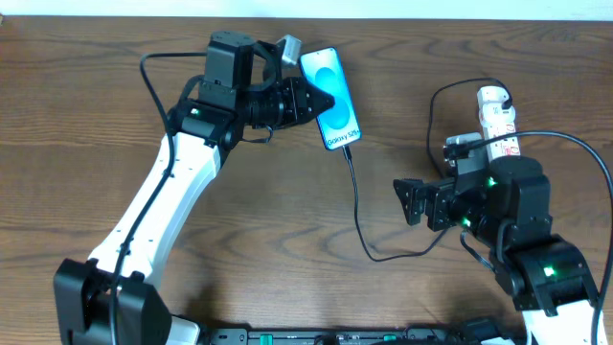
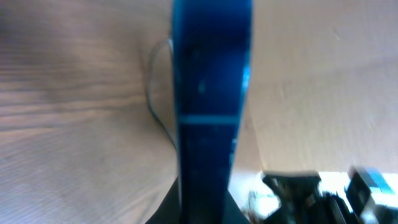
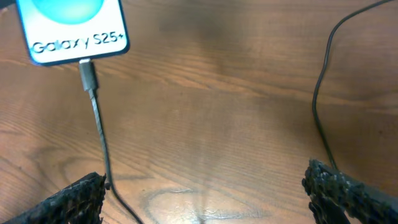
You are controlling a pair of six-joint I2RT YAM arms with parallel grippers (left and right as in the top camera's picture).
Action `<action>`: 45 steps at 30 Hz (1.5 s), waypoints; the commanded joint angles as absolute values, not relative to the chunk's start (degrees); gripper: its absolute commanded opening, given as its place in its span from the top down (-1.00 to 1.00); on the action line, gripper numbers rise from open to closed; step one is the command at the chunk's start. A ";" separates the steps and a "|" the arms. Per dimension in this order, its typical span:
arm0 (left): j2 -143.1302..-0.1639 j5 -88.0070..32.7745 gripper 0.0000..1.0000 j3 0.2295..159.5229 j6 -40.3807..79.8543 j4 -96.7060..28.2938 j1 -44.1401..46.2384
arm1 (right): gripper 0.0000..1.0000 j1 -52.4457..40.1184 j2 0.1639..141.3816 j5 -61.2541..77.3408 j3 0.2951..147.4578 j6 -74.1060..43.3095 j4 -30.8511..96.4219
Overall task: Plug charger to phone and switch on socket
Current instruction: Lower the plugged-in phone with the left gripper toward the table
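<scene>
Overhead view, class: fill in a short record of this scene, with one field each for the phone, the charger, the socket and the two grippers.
phone: screen lit, gripped on one long edge
charger: plug seated in the phone's bottom end; cable lies slack on the table
socket: white strip, partly hidden; switch position cannot be told
left gripper: shut on the phone
right gripper: open, empty, over bare wood, apart from the socket
</scene>
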State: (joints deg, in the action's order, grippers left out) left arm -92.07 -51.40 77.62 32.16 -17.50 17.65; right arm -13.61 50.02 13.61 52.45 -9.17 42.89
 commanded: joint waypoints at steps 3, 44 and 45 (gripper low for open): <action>-96.64 -64.34 0.85 80.29 24.40 -18.02 17.61 | -0.98 -13.17 53.21 13.47 53.17 -9.61 43.13; -119.46 -57.89 0.86 80.27 13.19 -22.83 19.09 | -0.98 -13.17 60.99 17.08 53.17 -15.86 38.17; -119.85 -58.06 0.86 80.27 12.51 -22.83 19.05 | -0.99 -13.17 60.99 17.10 53.17 -15.86 38.17</action>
State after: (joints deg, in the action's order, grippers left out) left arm -119.31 -53.06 78.59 16.93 -23.24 18.98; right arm -13.61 61.10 16.73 52.45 -14.94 38.11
